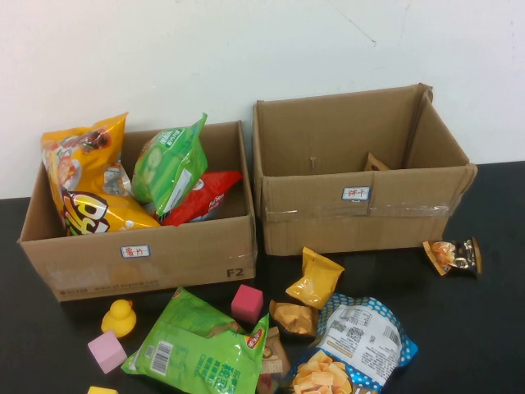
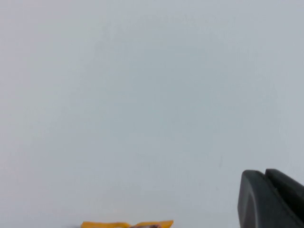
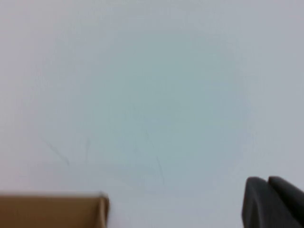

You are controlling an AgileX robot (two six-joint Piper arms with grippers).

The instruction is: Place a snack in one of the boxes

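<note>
Snacks lie loose on the black worktop [image 1: 492,328] in front of two cardboard boxes: a green bag [image 1: 201,349], a blue-edged chip bag [image 1: 354,345], a small yellow packet [image 1: 315,277] and a small packet [image 1: 453,255] at the right. The left box [image 1: 139,263] already holds several bags; the right box [image 1: 361,209] looks nearly empty. Neither arm shows in the high view. The left end effector [image 2: 270,199] and right end effector [image 3: 273,202] face the wall, each only partly seen; both are shut, and nothing is seen held. Judged: picking not yet begun.
</note>
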